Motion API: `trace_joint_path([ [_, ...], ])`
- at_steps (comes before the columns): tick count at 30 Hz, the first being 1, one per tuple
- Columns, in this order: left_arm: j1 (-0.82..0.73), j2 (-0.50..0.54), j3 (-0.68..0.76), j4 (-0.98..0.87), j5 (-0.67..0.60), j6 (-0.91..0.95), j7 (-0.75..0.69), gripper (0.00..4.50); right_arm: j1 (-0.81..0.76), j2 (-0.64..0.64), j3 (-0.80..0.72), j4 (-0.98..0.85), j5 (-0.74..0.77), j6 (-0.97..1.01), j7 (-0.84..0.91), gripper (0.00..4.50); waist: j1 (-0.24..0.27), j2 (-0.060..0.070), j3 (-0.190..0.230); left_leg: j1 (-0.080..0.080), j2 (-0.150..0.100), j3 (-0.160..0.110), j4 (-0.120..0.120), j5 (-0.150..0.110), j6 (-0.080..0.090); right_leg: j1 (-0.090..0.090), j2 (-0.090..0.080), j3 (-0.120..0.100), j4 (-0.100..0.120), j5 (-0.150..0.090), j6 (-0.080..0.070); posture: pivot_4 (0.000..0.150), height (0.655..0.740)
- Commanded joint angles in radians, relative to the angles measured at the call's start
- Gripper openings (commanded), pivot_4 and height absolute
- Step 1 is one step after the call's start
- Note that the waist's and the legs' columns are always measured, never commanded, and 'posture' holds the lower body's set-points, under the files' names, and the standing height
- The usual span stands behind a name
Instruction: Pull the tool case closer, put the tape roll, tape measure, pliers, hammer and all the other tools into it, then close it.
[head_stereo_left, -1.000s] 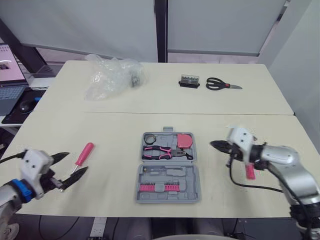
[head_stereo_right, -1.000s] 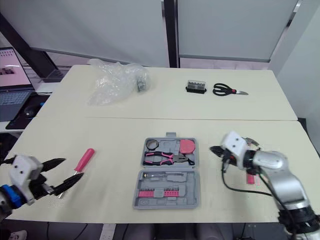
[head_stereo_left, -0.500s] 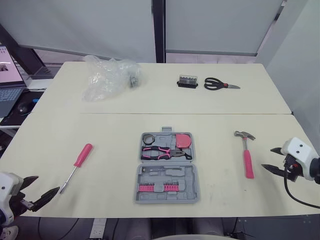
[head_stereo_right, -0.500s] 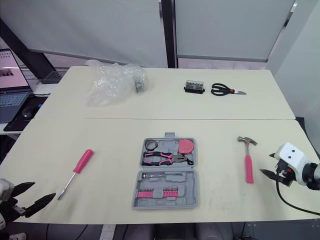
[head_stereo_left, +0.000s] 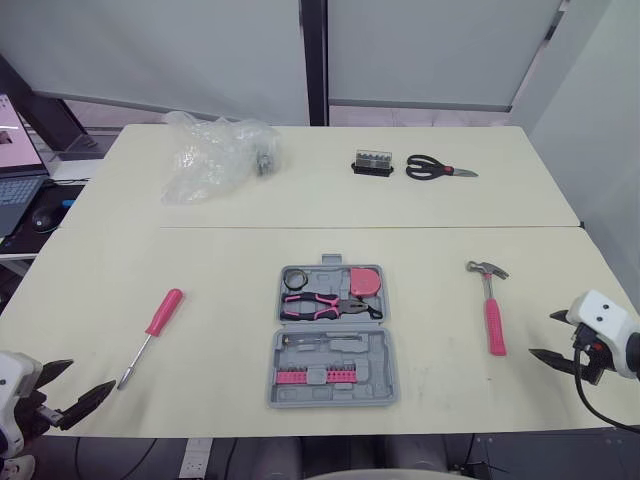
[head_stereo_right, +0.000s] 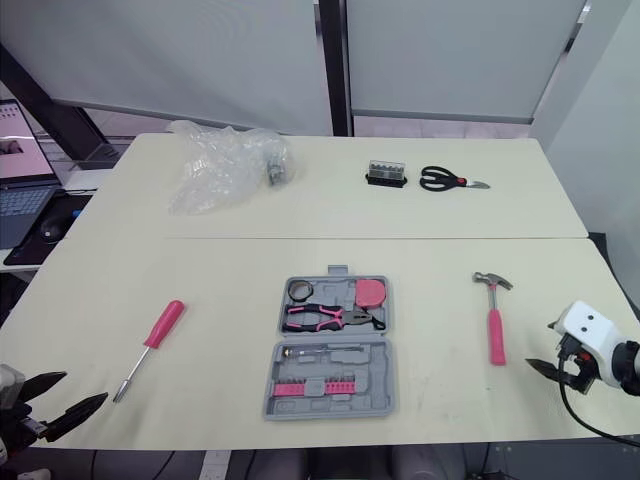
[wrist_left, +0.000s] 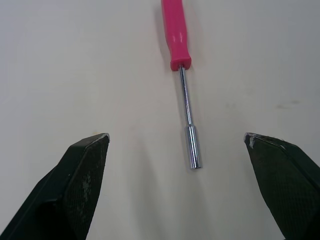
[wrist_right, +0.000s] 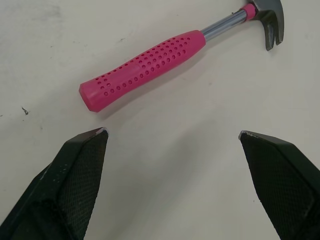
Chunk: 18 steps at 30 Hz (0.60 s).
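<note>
Our left tool (head_stereo_left: 88, 376) and right tool (head_stereo_left: 541, 334) hang wide open and empty at the near corners of the table (head_stereo_left: 220, 270). The open tool case (head_stereo_left: 334, 334) lies at its centre, with the hammer (head_stereo_left: 490, 310) to its right and the pink nut driver (head_stereo_left: 152, 322) to its left. Shutting the case now would leave both out.

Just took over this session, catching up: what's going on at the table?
The grey plastic tool case lies open mid-table, holding pink-handled pliers, a pink tape measure and a black tape roll. The pink-handled hammer lies right of it, the pink-handled driver left. The left gripper and right gripper hover open and empty at the near edge.
</note>
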Motion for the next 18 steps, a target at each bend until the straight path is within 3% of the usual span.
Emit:
trace_joint_path([
  [1,0.015,0.031,0.031,-0.006,-0.002,-0.031,-0.024,4.50,0.007,-0.012,-0.037,0.002,-0.006,-0.049,-0.015,4.46,0.000,0.000,0.000,0.000,0.000,0.000,0.000,0.000,0.000,0.000,0.000,0.000,0.000,0.000,0.000,0.150,0.7400],
  [6,-0.010,0.048,-0.058,-0.205,-0.023,0.004,-0.076,4.50,0.005,0.014,-0.059,-0.055,0.041,-0.002,-0.039,4.46,0.004,0.000,0.000,0.000,0.000,0.000,0.000,0.000,0.000,0.001,0.000,0.000,0.000,0.000,0.000,0.150,0.7400],
  [11,-0.154,0.064,-0.198,-0.448,-0.090,0.120,-0.074,4.50,-0.024,0.070,-0.040,-0.188,0.087,0.167,-0.108,4.46,0.012,0.000,-0.001,0.001,0.000,-0.001,0.000,0.000,0.000,0.003,0.000,-0.001,0.000,0.000,0.000,0.150,0.7400],
  [18,-0.366,0.087,-0.393,-0.687,-0.170,0.276,-0.082,4.50,-0.232,0.250,0.046,-0.209,0.086,0.487,-0.368,4.46,-0.003,-0.001,-0.002,0.001,0.000,-0.001,0.001,0.000,0.000,0.004,0.001,0.000,0.000,0.000,0.000,0.150,0.7400],
])
